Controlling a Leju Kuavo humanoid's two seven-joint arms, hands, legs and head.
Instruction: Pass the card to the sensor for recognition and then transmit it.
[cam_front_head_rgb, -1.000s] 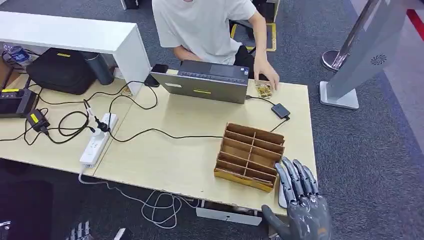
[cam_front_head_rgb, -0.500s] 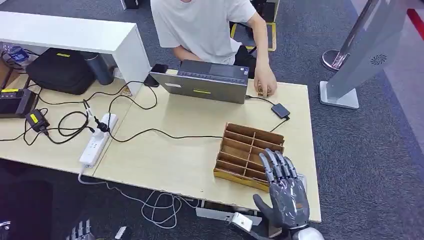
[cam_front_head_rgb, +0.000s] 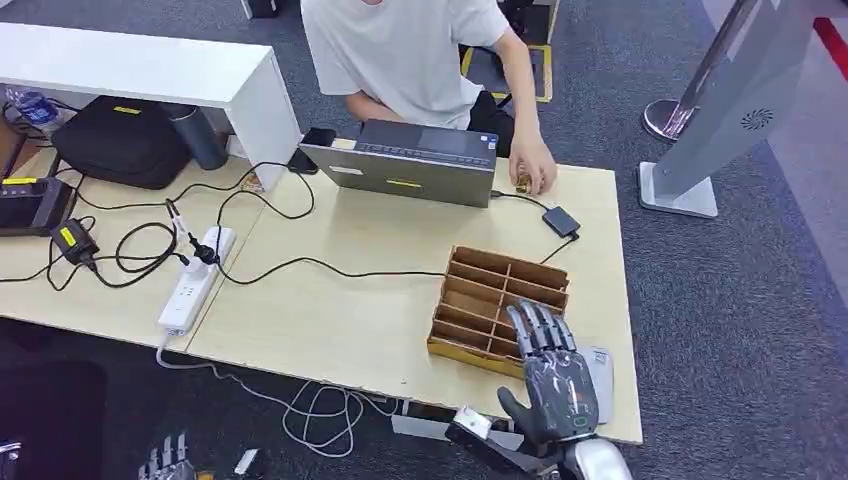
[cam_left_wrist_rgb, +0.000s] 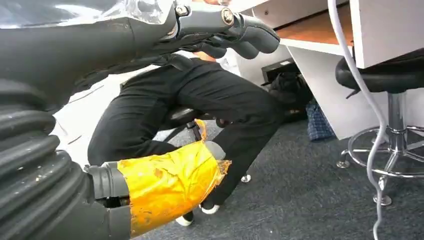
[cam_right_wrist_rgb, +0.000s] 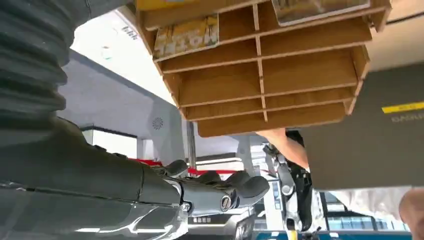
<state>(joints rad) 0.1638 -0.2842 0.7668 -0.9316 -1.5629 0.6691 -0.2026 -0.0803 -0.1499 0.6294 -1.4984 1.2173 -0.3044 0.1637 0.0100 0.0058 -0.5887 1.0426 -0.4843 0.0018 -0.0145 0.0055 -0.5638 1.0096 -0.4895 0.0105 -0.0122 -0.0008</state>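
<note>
card (cam_right_wrist_rgb: 187, 36) lies in the wooden organizer (cam_front_head_rgb: 500, 310); right hand (cam_front_head_rgb: 556, 378) over it, fingers spread, empty.

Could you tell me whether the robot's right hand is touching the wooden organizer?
Cannot tell. In the head view the right hand overlaps the wooden organizer; neither this nor the right wrist view plainly shows contact or gap.

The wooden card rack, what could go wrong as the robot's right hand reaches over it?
1. The rack sits near the table's front edge; a push from the right hand might slide it or tip it off.
2. The cards sit in narrow slots, so the open fingers may fumble one.
3. A cable runs right up to the rack and could snag.
</note>
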